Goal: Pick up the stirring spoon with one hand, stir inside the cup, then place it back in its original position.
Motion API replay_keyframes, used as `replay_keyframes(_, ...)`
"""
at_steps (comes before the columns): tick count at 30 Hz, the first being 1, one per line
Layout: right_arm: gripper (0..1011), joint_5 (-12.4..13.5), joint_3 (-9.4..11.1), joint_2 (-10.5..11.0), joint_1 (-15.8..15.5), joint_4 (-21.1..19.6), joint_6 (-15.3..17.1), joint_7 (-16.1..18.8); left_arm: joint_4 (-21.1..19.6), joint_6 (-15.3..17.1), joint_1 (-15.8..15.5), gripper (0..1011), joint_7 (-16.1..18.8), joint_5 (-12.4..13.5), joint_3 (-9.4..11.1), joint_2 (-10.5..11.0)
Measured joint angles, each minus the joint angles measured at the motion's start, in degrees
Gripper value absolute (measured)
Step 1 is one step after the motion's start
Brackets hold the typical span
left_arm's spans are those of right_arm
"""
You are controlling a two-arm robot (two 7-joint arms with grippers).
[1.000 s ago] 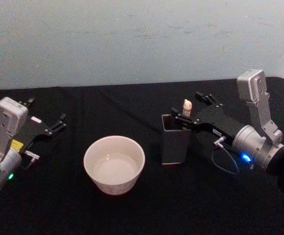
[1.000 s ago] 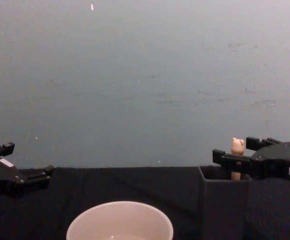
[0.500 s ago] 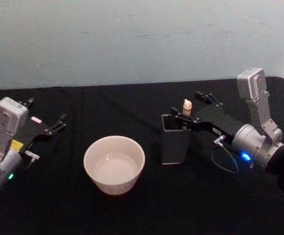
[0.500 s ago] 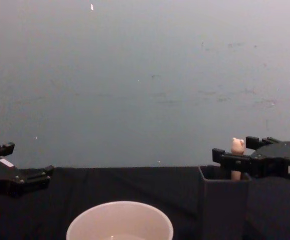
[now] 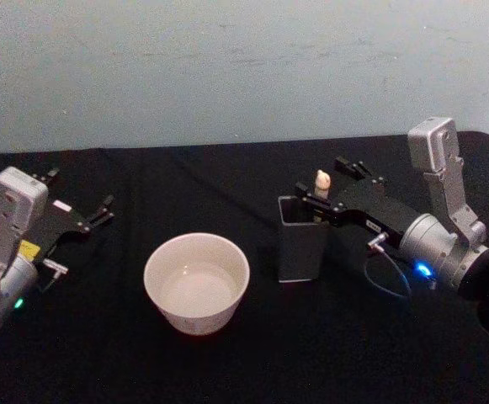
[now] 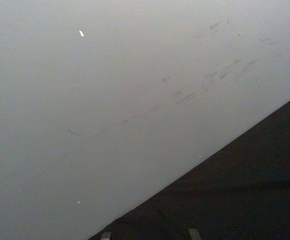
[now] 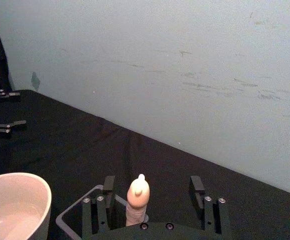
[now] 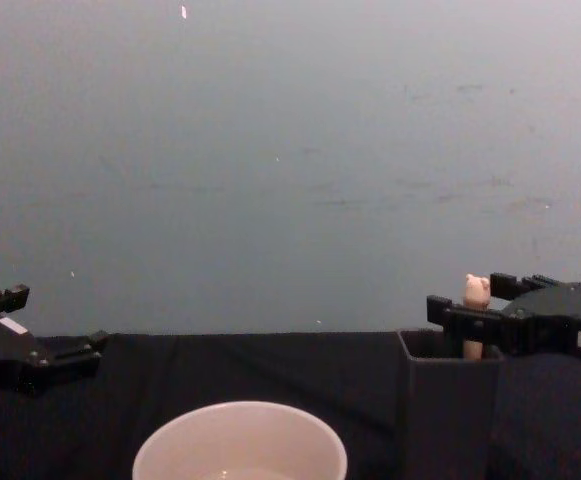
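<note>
Right gripper (image 7: 152, 181) sits with fingers apart, straddling the stirring spoon (image 7: 137, 197), which stands upright in the dark grey holder (image 5: 301, 248) at 3 o'clock from the cup (image 5: 197, 282). Recommendation: centre on the handle, clamp below the bear knob, lift vertically. Left gripper (image 5: 80, 188) is parked at 9 o'clock, fingers apart.
</note>
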Motion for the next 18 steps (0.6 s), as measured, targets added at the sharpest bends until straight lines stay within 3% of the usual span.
replay_keyframes(9,759,0.05,0.00,0.05,-0.02,-0.03,-0.05,-0.05,0.00,0.00,0.00,1001,0.00,0.00,0.00,0.00)
replay_keyframes(12,620,0.07,0.00,0.06,-0.02,-0.03,-0.07,-0.05,0.00,0.00,0.00,1001,0.00,0.00,0.00,0.00)
replay_keyframes(18,453,0.09,0.00,0.06,-0.02,-0.03,-0.09,-0.05,0.00,0.00,0.00,1001,0.00,0.00,0.00,0.00)
